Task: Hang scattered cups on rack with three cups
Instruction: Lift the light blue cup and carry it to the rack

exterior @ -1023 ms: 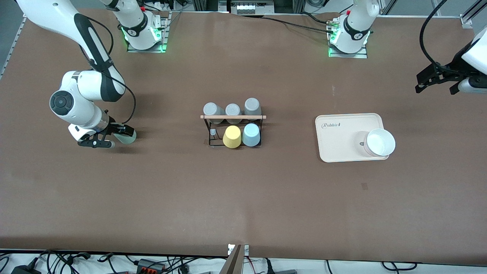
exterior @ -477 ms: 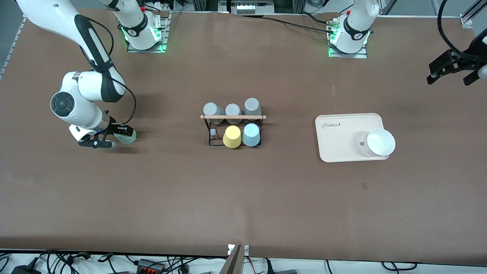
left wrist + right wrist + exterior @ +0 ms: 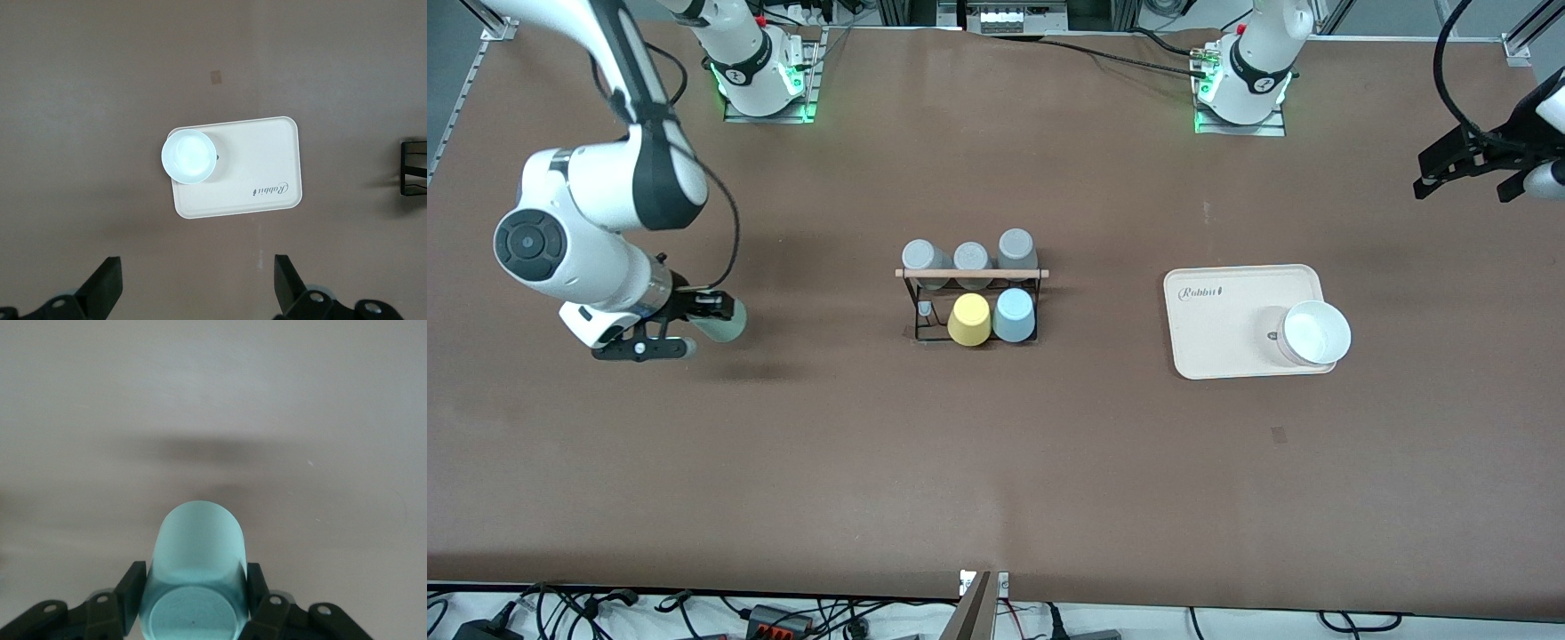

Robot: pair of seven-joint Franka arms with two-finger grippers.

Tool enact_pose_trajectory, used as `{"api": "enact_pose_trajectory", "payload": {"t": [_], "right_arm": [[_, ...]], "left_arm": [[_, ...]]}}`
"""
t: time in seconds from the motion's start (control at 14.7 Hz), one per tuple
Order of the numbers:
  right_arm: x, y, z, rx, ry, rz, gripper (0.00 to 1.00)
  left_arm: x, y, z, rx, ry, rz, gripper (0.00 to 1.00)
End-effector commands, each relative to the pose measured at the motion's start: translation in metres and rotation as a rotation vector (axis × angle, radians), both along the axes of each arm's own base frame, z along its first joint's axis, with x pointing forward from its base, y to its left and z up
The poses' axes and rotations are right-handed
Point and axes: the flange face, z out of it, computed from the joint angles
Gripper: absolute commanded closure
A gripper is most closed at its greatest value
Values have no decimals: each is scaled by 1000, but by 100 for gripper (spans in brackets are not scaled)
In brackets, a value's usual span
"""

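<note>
Raised since a second ago, the right arm has carried the mint green cup [image 3: 720, 325] up off the brown table [image 3: 996, 462], its shadow now apart from it, at the right arm's end; the left gripper [image 3: 1467, 178], which drew off toward the edge, hangs over the left arm's end of the table and waits.

Front view: the right gripper [image 3: 680, 324] is closed across the mint cup, which lies sideways between the fingers, well apart from the rack [image 3: 971, 302] at mid-table. On the rack the light blue cup [image 3: 1014, 315] already sits beside the yellow cup [image 3: 969, 319], in the row nearer the camera, with three grey cups [image 3: 968, 256] in the row farther from it. One bare peg [image 3: 925, 313] shows beside the yellow cup. Toward the left arm's end, a white bowl [image 3: 1314, 332] rests on the cream tray [image 3: 1218, 320].

Left wrist view: fingers [image 3: 107, 287] spread wide, holding nothing, over bare table near the tray.

Right wrist view: both fingers [image 3: 130, 587] press the cup's sides near its base, which faces the camera.

Risk, as I judge it: the smooth tapered wall could slip in the pinch during the carry, and a mouth tilted off the peg's line would knock the yellow cup or tip the light rack.
</note>
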Motion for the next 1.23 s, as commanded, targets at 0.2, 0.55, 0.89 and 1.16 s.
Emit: {"api": "enact_pose_trajectory", "payload": {"t": [0.2, 0.55, 0.89, 1.16], "right_arm": [[1, 142, 27, 4, -52, -54, 76], [-7, 218, 31, 135, -20, -219, 76], [-18, 267, 17, 126, -29, -253, 76], [-23, 279, 2, 110, -16, -254, 76]], "left_arm": [[5, 4, 5, -8, -1, -2, 0], [6, 7, 6, -3, -18, 2, 0], [6, 7, 7, -5, -19, 3, 0], [6, 8, 6, -5, -18, 5, 0]]}}
